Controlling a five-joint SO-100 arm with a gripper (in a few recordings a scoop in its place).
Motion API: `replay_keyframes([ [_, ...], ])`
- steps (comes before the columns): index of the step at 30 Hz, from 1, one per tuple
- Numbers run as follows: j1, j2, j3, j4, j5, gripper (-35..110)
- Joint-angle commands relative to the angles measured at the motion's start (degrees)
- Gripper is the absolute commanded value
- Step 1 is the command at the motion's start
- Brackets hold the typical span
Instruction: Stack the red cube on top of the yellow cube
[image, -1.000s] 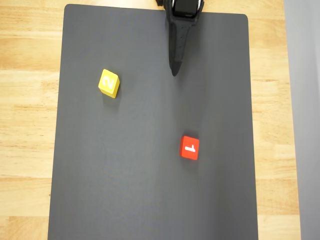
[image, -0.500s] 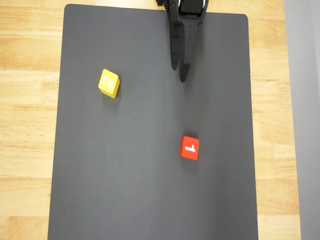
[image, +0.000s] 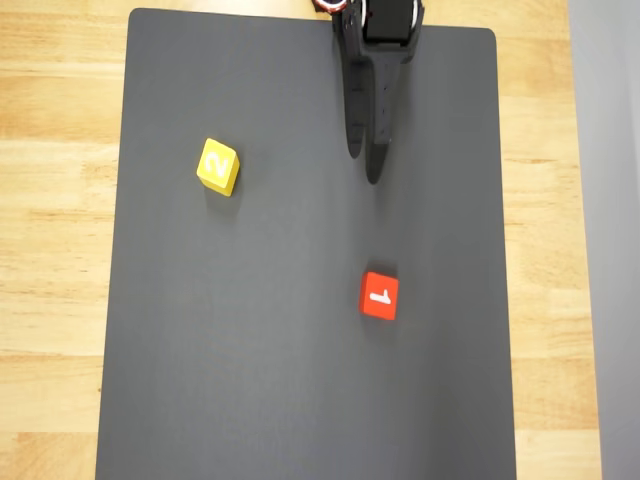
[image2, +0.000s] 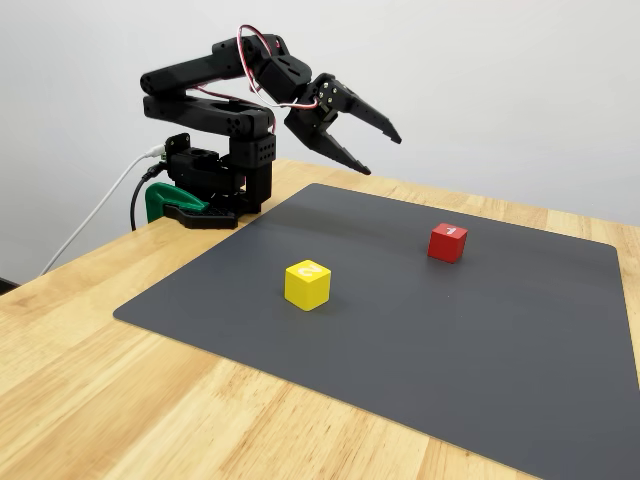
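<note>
The black two-fingered hand (image2: 378, 152) hangs with fingers apart, empty, above the far edge of the dark grey mat (image2: 520, 330). The small red cube marked "1" (image2: 447, 241) and the yellow cube marked "2" (image2: 307, 284) sit well apart on the mat, which lies on the wooden worktop (image2: 90, 380).

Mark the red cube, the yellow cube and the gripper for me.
red cube (image: 380, 296): overhead view, top face with the numeral.
yellow cube (image: 217, 164): overhead view, top face.
gripper (image2: 384, 152): fixed view, gap between the open fingertips.
</note>
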Motion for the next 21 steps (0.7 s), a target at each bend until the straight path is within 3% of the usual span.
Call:
replay_keyframes([
  [1,1.7,-19.5,-10.2,-4.4,0.9,23],
  [5,2.0,-32.3,-16.8,-6.5,2.5,23],
  [21,0.0,-51.9,-28.5,-6.0,4.1,21],
])
